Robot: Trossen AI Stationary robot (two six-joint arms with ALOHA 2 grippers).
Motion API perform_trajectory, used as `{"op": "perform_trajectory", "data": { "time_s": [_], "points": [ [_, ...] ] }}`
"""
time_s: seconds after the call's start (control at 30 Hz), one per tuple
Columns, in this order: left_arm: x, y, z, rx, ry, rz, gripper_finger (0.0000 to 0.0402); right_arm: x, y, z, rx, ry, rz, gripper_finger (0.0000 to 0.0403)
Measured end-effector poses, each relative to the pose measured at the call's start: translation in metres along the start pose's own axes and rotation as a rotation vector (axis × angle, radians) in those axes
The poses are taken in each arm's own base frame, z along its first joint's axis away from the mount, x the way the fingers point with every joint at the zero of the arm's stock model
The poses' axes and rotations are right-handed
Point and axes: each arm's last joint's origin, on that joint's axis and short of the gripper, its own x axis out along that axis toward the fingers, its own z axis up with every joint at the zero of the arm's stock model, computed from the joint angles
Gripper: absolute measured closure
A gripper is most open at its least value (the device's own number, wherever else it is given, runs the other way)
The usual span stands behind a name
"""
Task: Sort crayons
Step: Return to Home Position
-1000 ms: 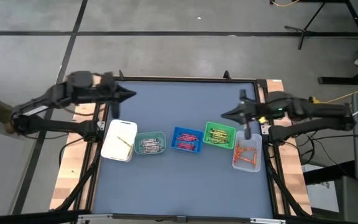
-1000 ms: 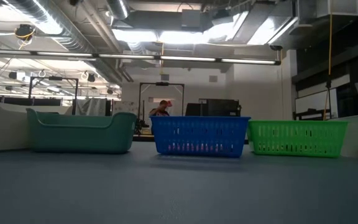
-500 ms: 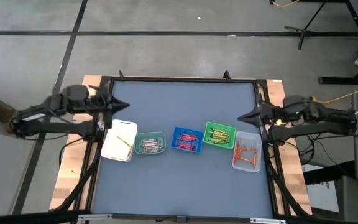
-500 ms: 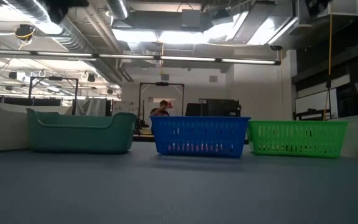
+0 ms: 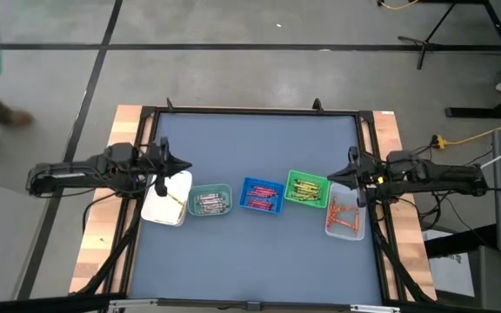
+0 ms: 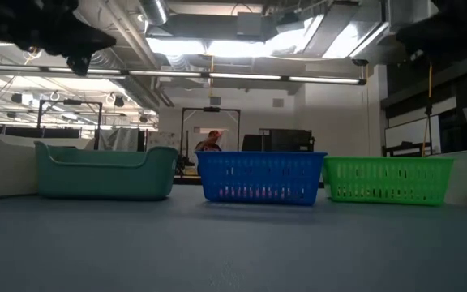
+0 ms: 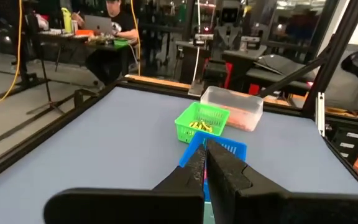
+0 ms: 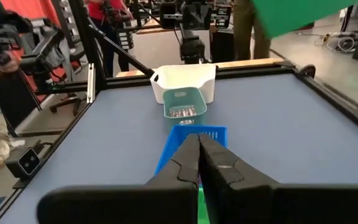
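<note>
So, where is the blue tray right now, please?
In the high view, the blue tray sits mid-table, between the teal tray on the picture's left and the green tray on its right.

Even overhead light fills the high view, so the trays (image 5: 260, 195) throw only faint, soft shadows on the table (image 5: 259, 252). From table height the ceiling lights (image 6: 217, 45) flare into white glare, the tabletop in front lies dim, and the left arm (image 6: 51, 28) is a black silhouette. In the wrist views the fingers (image 7: 229, 177) of the left gripper (image 7: 205, 146) and those of the right gripper (image 8: 198, 138) are near-black and unlit, while the tabletop beyond carries a pale sheen.
</note>
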Motion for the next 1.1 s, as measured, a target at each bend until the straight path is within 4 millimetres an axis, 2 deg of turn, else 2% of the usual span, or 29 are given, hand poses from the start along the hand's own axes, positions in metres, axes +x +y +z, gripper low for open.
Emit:
{"op": "perform_trajectory", "data": {
  "time_s": [0.2,0.4,0.67,0.77,0.97,1.1],
  "points": [
    [-0.011,0.002,-0.013,0.012,-0.067,-0.009,0.0401,-0.009,-0.001,-0.017,0.03,-0.057,0.006,0.0395],
    [-0.024,0.003,-0.017,0.026,-0.163,-0.022,0.0402,-0.024,-0.001,-0.018,-0.001,-0.166,0.015,0.0395],
    [-0.017,0.005,-0.029,0.025,-0.154,-0.002,0.0401,-0.024,0.0,-0.018,-0.03,-0.159,0.039,0.0395],
    [-0.015,0.006,-0.03,0.024,-0.202,0.006,0.0401,-0.025,0.0,-0.014,-0.045,-0.197,0.042,0.0395],
    [-0.008,0.008,-0.044,0.046,-0.286,-0.004,0.0401,-0.025,0.001,-0.01,-0.067,-0.24,0.043,0.0395],
    [-0.006,0.008,-0.05,0.062,-0.286,0.0,0.0401,-0.023,0.001,-0.009,-0.073,-0.321,0.058,0.0395]
  ]
}}
